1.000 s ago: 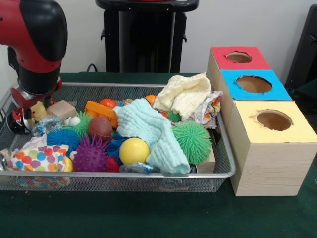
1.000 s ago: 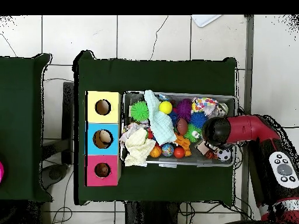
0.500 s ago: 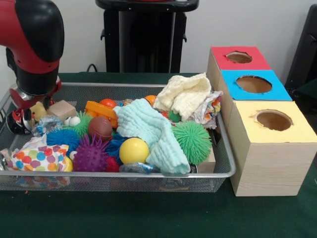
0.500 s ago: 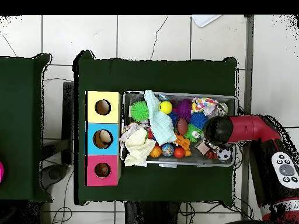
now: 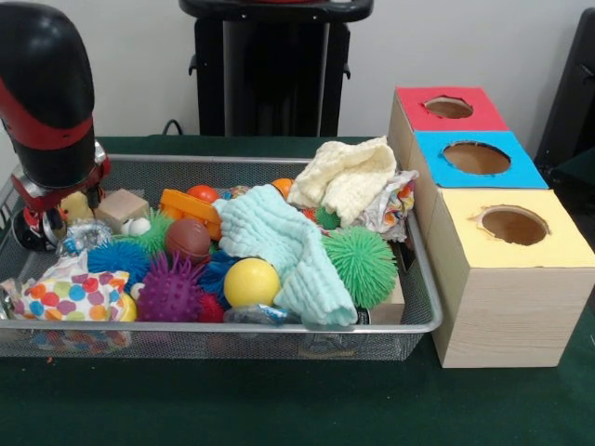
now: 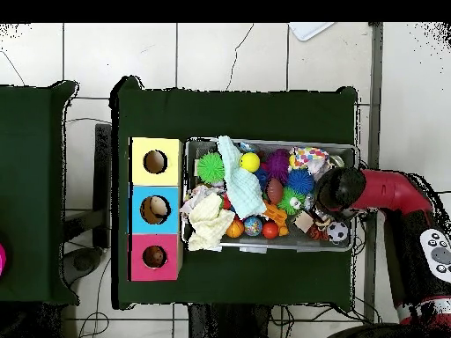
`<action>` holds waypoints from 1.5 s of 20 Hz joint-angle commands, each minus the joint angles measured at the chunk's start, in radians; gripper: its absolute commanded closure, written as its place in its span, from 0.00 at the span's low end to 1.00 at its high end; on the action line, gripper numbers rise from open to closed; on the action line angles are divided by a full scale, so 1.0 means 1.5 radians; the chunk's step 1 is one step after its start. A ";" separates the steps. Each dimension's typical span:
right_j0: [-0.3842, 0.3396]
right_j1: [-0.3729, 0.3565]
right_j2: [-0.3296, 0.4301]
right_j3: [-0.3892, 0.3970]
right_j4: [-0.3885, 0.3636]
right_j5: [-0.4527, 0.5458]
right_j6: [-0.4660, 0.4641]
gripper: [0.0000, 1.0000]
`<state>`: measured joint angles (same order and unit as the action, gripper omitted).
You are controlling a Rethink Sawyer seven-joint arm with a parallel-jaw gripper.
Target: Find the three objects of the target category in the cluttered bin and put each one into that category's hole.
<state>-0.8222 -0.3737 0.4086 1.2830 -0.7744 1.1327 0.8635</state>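
The red and black arm is hanging over the left end of the wire mesh bin in the front view, the gripper below its bulky wrist open — whether it has hold of anything cannot be told from either view. In the overhead view the same arm is reaching in across the bin's right end.

The bin is sitting on the dark green table, crammed with toys. A mint-green cloth is draping across the middle, with a yellow ball just in front of it and a green spiky ball touching its right side. A purple spiky ball is lying beside a brown football-shaped ball, and a blue spiky ball is sitting to their left. A polka-dot pouch is resting in the near left corner. A cream cloth is heaped at the far right, and a small wooden block is lying close to the arm's wrist.

Just beside the bin's right end a row of three wooden boxes is standing — the red-topped box farthest back, the blue-topped box in the middle, the yellow-topped box nearest, each with a round hole cut in its lid.
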 commanded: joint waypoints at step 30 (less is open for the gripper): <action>0.043 0.120 -0.041 -0.068 -0.051 0.086 -0.105 0.00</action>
<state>-0.7556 -0.3216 0.3677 1.1916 -0.7978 1.2467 0.8635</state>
